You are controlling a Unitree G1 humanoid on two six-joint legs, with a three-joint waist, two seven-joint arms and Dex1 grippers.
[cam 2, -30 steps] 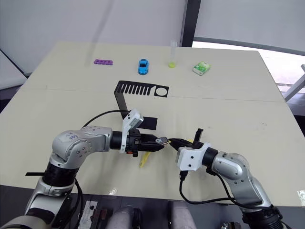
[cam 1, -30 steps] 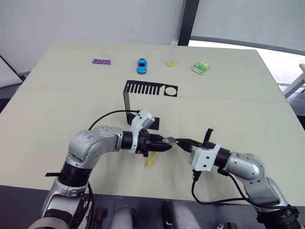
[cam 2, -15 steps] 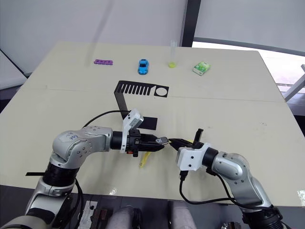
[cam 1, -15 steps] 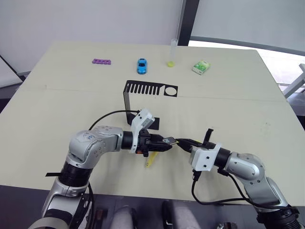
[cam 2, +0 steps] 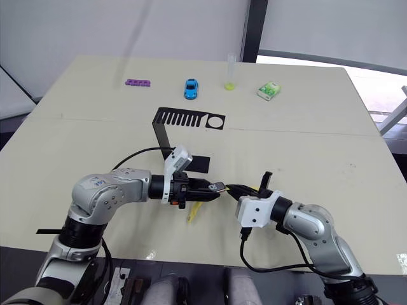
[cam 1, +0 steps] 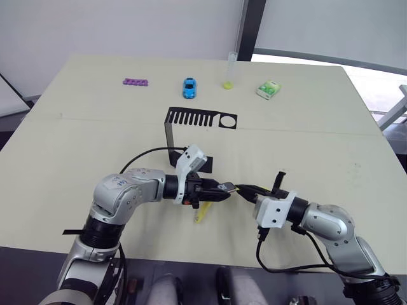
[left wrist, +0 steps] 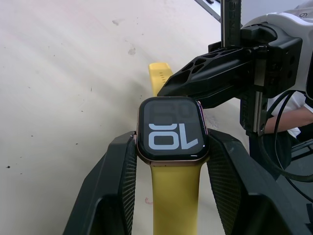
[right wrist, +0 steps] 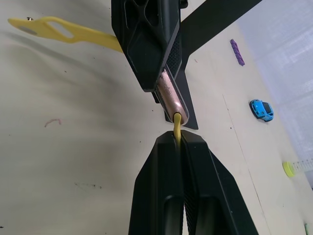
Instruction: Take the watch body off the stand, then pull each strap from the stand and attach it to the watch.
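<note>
My left gripper [cam 1: 218,190] is shut on the watch body [left wrist: 171,128], a small rose-gold case whose dark screen shows white digits. One yellow strap [left wrist: 174,198] is attached to the case and hangs down to the table [cam 1: 201,215]. My right gripper [right wrist: 178,140] is shut on the other yellow strap [right wrist: 177,123], edge-on between its fingers. That strap's end meets the free edge of the watch body [right wrist: 169,91]. Both grippers face each other just above the table, near its front edge. The black stand [cam 1: 191,121] is behind them, with nothing on its slotted top plate.
Along the table's far side lie a purple piece [cam 1: 135,82], a blue toy car [cam 1: 189,88], a clear tube with a yellow bottom [cam 1: 229,71] and a green-white packet [cam 1: 268,90]. The table's front edge is close below both arms.
</note>
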